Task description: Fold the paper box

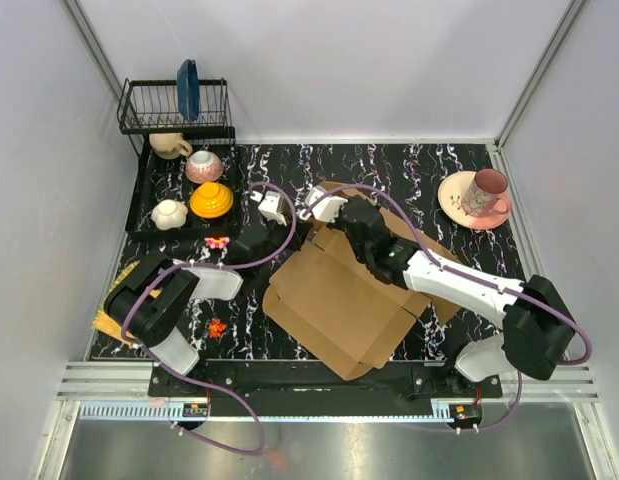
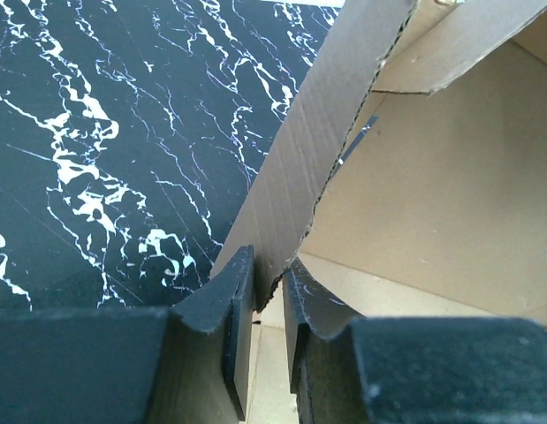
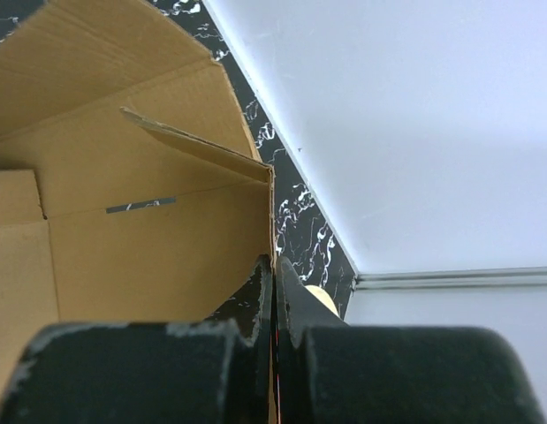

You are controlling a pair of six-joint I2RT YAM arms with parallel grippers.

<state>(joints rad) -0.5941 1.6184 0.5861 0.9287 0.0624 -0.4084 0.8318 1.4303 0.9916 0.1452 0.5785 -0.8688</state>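
The paper box (image 1: pixel 339 300) is a brown cardboard sheet in the middle of the black marbled table, its far flaps raised. My left gripper (image 1: pixel 289 232) is at the box's left edge. In the left wrist view its fingers (image 2: pixel 269 265) are closed on the lower end of a raised flap (image 2: pixel 300 168). My right gripper (image 1: pixel 324 225) is at the box's far corner. In the right wrist view its fingers (image 3: pixel 275 263) are pressed tight on the upright edge of a wall (image 3: pixel 167 247), with a folded tab (image 3: pixel 193 141) above.
A dish rack with a blue plate (image 1: pixel 188 90) stands at the back left. In front of it is a tray with a beige mug (image 1: pixel 169 145), a pink bowl (image 1: pixel 203 165), an orange bowl (image 1: pixel 211 200) and a white cup (image 1: pixel 169 213). A pink mug on a plate (image 1: pixel 476 195) is at the back right.
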